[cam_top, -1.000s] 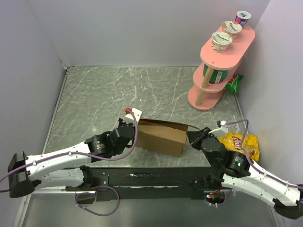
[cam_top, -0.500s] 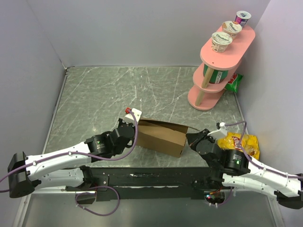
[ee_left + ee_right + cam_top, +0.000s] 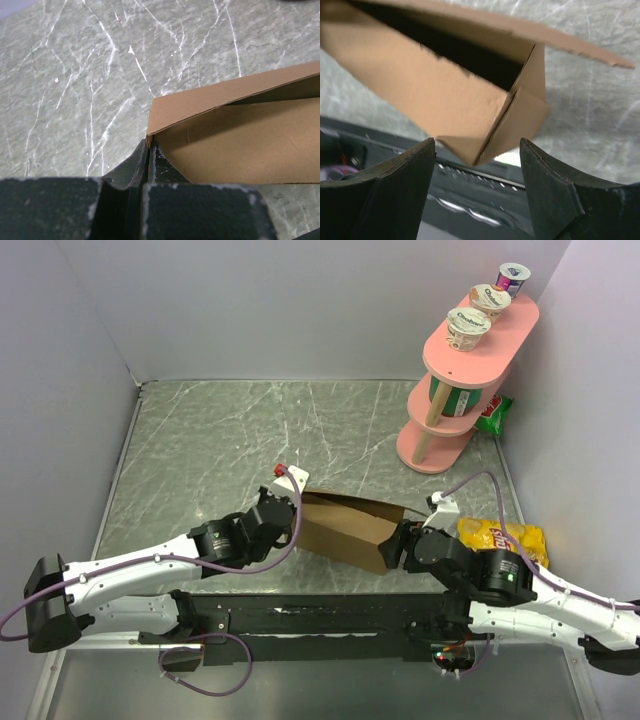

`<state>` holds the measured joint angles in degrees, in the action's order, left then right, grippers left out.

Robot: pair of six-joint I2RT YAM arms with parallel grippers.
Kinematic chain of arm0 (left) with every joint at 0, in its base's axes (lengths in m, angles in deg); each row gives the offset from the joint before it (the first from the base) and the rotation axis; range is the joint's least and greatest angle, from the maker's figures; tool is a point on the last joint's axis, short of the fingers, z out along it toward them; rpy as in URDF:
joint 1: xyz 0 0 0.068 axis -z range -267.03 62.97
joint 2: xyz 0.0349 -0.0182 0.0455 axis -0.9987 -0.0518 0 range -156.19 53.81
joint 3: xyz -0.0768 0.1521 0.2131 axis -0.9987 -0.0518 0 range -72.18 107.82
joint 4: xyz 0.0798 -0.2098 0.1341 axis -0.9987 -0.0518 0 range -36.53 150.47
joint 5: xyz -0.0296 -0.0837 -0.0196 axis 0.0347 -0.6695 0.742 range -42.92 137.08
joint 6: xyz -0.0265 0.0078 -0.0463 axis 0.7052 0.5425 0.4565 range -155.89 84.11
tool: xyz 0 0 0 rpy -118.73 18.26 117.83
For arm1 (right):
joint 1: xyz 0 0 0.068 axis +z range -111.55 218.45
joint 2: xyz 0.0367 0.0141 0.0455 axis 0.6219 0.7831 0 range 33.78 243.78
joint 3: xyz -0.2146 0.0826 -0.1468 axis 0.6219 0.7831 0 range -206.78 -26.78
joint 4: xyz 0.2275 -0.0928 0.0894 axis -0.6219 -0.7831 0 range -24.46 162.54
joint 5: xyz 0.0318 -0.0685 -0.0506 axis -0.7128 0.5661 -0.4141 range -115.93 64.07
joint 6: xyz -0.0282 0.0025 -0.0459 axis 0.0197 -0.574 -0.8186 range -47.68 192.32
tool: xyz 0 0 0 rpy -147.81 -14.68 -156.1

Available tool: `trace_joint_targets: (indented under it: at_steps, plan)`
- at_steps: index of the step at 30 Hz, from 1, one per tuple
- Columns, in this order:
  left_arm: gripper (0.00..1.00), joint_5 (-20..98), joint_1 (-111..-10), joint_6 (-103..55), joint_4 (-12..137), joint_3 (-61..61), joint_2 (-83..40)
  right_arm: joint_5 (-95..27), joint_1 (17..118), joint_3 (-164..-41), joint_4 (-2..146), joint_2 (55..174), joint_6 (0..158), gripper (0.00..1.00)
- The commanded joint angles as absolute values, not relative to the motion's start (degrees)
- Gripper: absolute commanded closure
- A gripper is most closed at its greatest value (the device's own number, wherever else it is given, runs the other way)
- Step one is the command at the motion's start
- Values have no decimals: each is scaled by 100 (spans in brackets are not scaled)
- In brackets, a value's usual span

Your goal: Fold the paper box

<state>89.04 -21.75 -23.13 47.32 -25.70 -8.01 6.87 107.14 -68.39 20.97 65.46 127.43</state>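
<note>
Brown cardboard already stands up as a shallow box shape: the paper box (image 3: pixel 345 525) lies near the front edge of the grey marbled table (image 3: pixel 250 430), between the two arms. The left gripper (image 3: pixel 149 152) has its jaws together, pinching the box's left corner. The right gripper (image 3: pixel 476 145) faces the right end with its jaws apart. The fold looks past halfway, with the end flap and lid not yet closed.

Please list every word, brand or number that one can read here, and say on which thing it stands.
Too blurred to read: printed lids of three yogurt cups on the pink shelf.
Too small to read: red print on the yellow snack bag.
No print: the brown cardboard box.
</note>
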Motion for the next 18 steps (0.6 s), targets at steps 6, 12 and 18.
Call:
trace_joint_targets:
  at_steps: [6, 12, 18]
  plan:
    - [99, 8128, -2252, -2323, 3867, -2665, -1052, 905, 10614, -8239, 1409, 7050, 11224, 9]
    - [99, 8031, -2296, -2350, 3893, -2665, -1035, -183, 8927, -8804, 2787, 7834, 8960, 8]
    - [99, 7996, -2348, -2376, 3859, -2657, -1026, -1589, 8073, -9094, 2921, 8037, 7717, 8]
